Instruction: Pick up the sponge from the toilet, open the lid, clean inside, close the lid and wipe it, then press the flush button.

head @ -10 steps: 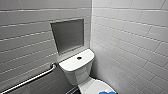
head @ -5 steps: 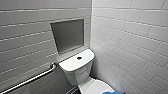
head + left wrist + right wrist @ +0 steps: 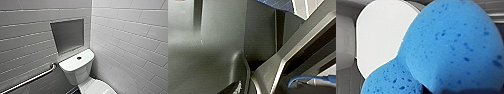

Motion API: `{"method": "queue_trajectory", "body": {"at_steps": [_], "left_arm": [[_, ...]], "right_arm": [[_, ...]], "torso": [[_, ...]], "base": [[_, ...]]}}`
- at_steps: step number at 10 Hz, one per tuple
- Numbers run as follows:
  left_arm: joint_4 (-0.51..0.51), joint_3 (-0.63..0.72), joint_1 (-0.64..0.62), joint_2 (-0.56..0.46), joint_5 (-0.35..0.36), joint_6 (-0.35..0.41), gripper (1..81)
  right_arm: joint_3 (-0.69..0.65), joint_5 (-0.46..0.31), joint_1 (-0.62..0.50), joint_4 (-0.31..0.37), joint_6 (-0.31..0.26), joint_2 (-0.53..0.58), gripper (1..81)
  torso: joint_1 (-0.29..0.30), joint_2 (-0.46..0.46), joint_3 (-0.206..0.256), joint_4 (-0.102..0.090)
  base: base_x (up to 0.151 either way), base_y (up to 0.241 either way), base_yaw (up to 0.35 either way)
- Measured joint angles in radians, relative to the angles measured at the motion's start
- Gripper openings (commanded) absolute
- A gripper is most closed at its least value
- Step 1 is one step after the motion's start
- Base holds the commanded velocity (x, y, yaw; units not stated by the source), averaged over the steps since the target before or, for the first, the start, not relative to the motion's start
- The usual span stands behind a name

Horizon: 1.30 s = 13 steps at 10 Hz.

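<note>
The white toilet stands in the corner, seen in the head view. Its flush button is a small dark round spot in the middle of the tank top. The lid lies down over the bowl at the lower edge. In the right wrist view the bright blue sponge looms very close, held in my right gripper, and the white lid lies beyond it. My left gripper is open and holds nothing.
A steel grab bar slants along the left tiled wall. A grey recessed niche sits above the tank. The right tiled wall stands close beside the toilet. The left wrist view looks at dark robot parts and a blue cable.
</note>
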State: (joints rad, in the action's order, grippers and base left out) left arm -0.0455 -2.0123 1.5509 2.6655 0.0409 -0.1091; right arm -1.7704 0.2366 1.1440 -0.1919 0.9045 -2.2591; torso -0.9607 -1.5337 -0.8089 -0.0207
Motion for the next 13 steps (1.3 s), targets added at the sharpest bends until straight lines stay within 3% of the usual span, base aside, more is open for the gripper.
{"method": "queue_trajectory", "body": {"at_steps": [5, 7, 8, 11, 13], "left_arm": [[0.000, 0.299, -0.116, -0.230, -0.019, 0.000, 81.1], [0.001, 0.346, -0.184, -0.272, -0.023, -0.001, 81.1], [0.005, 0.366, -0.218, -0.275, -0.024, -0.007, 81.1], [0.067, 0.383, -0.302, -0.309, -0.053, -0.024, 81.1], [0.131, 0.394, -0.369, -0.315, -0.097, -0.027, 81.1]], "right_arm": [[-0.125, 0.181, 0.294, -0.086, -0.017, -0.010, 1.0], [-0.137, 0.214, 0.353, -0.134, -0.017, -0.033, 1.0], [-0.176, 0.259, 0.395, -0.191, -0.018, -0.060, 1.0], [-0.264, 0.262, 0.463, -0.233, -0.017, -0.157, 1.0], [-0.271, 0.252, 0.509, -0.219, -0.039, -0.176, 1.0]], "torso": [[0.000, 0.000, 0.000, 0.000], [0.000, 0.000, 0.000, 0.000], [0.000, 0.000, 0.000, 0.000], [0.000, 0.000, 0.000, 0.000], [0.000, 0.000, 0.000, 0.000]], "base": [[0.000, 0.000, 0.000], [0.000, 0.000, 0.000], [0.000, 0.000, 0.000], [0.000, 0.000, 0.000], [0.000, 0.000, 0.000]]}}
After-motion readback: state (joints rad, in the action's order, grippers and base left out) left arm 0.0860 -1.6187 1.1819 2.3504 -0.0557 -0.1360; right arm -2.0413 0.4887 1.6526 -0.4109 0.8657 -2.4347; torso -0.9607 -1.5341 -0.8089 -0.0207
